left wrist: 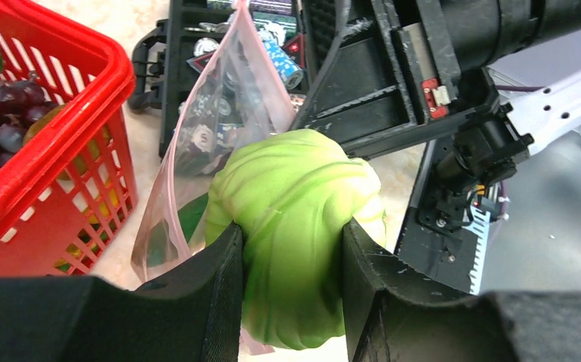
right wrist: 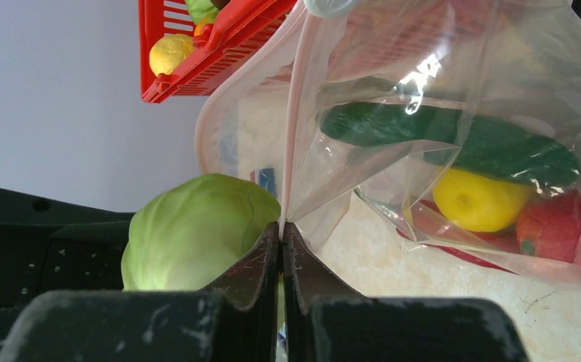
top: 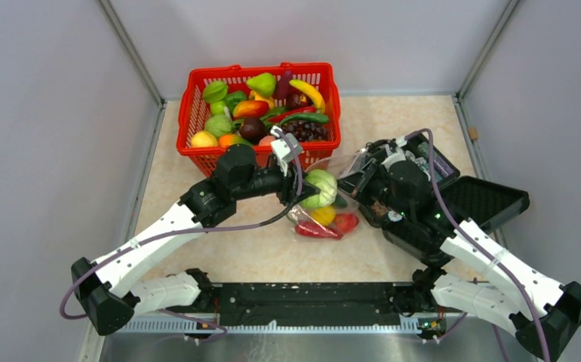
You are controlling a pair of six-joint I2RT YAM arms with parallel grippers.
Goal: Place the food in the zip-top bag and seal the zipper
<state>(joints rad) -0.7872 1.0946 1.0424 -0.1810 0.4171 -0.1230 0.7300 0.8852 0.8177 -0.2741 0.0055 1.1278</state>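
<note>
Step in hand: insertion of the cabbage (left wrist: 295, 188) into the zip-top bag (right wrist: 363, 173).

1. My left hand (left wrist: 291, 234) pinched the cabbage between its 2 fingers, gripped near its lower half, just beside the bag's mouth and above the desk (top: 257, 249). I could not tell whether it had passed the lip.
2. My right hand (right wrist: 281, 230) was pressed together on the bag's upper edge, at the zipper (right wrist: 293, 113), and lifted that lip clear of the desk.
3. The bag lay between my 2 arms, in front of the red basket (top: 197, 113), and held 4 items: cucumber (right wrist: 453, 136), lemon (right wrist: 480, 197), tomato (right wrist: 555, 226) and chili (top: 318, 230).

Recommended procedure, as I judged it:
- Hold the pinched lip high and taut, so the mouth gapes wider than the cabbage.
- Drive the cabbage along the bag's length, not down onto the film, which would fold the mouth shut.
- Release only once the cabbage sits past the zipper line; it is round and glossy and would likely roll back out.
- Withdraw the left fingers straight back to avoid snagging the film.
</note>
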